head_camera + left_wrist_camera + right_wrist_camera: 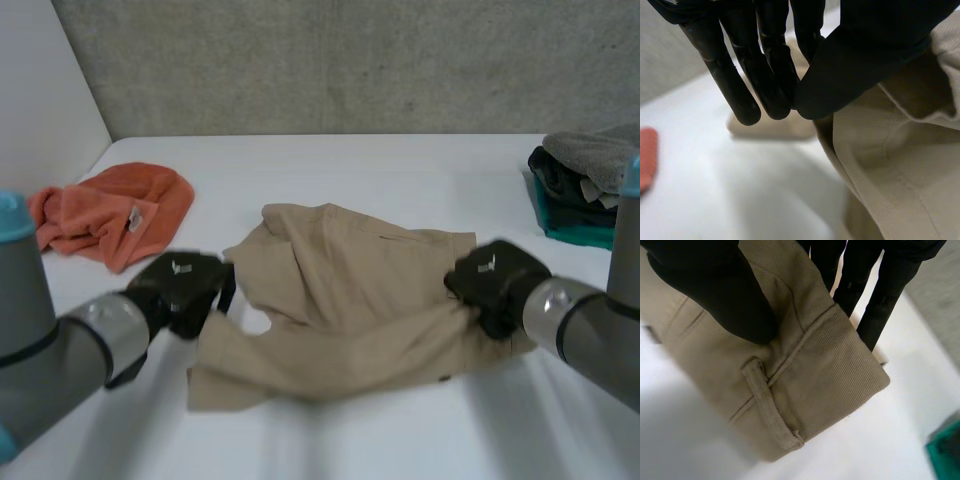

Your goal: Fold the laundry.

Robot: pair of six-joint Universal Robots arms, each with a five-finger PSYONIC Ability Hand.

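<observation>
The left hand's (865, 55) fingertips (747, 107) meet its thumb and pinch the left edge of a pair of tan trousers (900, 175), whose cloth hangs down beside the thumb. The right hand (715, 290) grips the trousers' waistband, thumb on one face just above a belt loop (767, 400) and fingers (880, 305) straight behind the fold. In the head view the trousers (350, 310) lie crumpled in the middle of the white table (400, 170), stretched between the left hand (180, 290) and the right hand (495, 285). A rumpled orange towel (110, 215) lies at the far left. A pile of grey, black and teal clothes (585, 185) sits at the far right.
</observation>
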